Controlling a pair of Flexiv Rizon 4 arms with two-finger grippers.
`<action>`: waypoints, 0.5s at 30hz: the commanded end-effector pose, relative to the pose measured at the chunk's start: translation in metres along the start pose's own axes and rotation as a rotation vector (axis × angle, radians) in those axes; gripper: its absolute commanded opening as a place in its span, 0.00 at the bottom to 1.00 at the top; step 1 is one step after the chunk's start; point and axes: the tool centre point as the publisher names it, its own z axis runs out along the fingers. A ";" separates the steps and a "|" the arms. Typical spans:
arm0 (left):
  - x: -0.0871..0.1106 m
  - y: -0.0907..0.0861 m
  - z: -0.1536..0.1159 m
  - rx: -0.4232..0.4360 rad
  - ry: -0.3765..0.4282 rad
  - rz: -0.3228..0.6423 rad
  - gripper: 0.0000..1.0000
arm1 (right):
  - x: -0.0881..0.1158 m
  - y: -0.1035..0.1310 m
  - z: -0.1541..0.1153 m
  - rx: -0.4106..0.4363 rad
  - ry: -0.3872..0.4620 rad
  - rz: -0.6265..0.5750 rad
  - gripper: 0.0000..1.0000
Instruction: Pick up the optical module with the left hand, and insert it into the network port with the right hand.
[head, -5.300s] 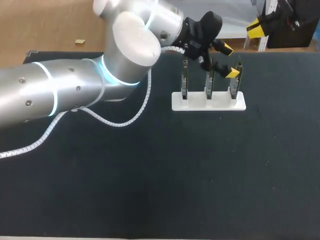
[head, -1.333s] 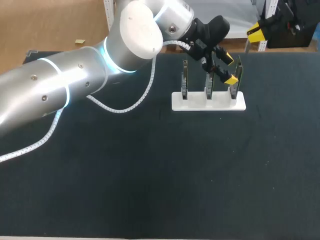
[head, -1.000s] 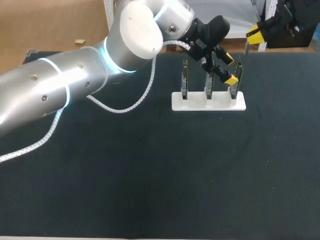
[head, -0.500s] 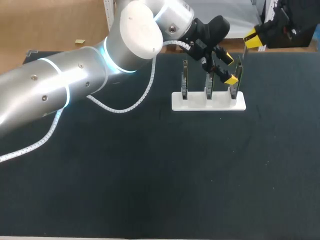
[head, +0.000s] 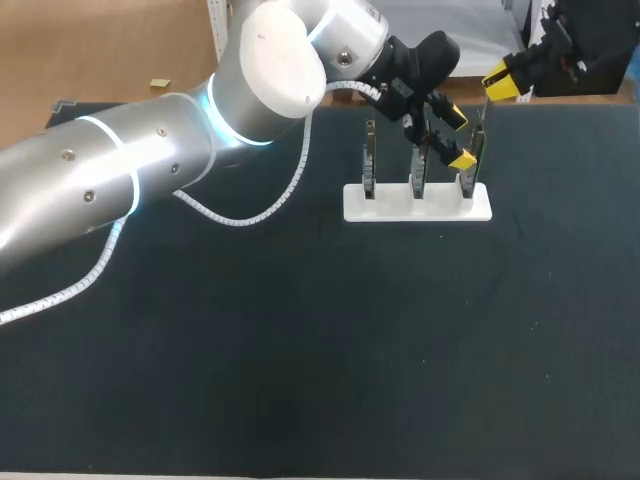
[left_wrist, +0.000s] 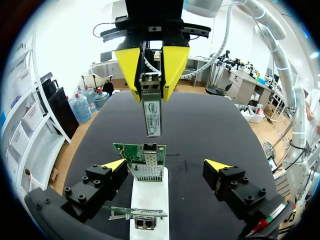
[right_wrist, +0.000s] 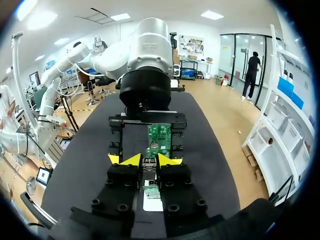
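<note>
The optical module (left_wrist: 152, 111), a slim metal bar with a white label, hangs with my right gripper (left_wrist: 151, 87) shut on its upper end. It is just above the port cage of a green network card (left_wrist: 146, 169), which stands upright on a white stand (head: 417, 203). In the right wrist view the module (right_wrist: 149, 169) sits between that gripper's yellow tips (right_wrist: 146, 160), with the card (right_wrist: 160, 136) straight ahead. My left gripper (head: 458, 137) hovers open at the stand, holding nothing; its fingers (left_wrist: 114, 165) flank the card without touching it. In the head view my right gripper (head: 500, 80) is at the far right, beyond the stand.
The stand carries three upright green cards in a row, including a nearer one (left_wrist: 140, 212) under my left gripper. My left arm (head: 150, 170) crosses the table's far left part. The table top (head: 330, 350) is a dark mat.
My right gripper has come a little to the left and down toward the stand with the module in it. The left arm and its open gripper have moved down a little.
</note>
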 end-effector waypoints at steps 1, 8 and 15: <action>-0.001 0.002 0.001 0.004 0.004 0.000 1.00 | 0.002 -0.006 0.002 -0.010 0.001 0.001 0.00; -0.001 0.002 0.001 0.004 0.004 0.000 1.00 | 0.004 -0.008 0.006 -0.004 0.008 0.005 0.00; -0.001 0.002 0.001 0.004 0.004 0.000 1.00 | 0.006 -0.009 0.010 -0.003 0.009 0.016 0.00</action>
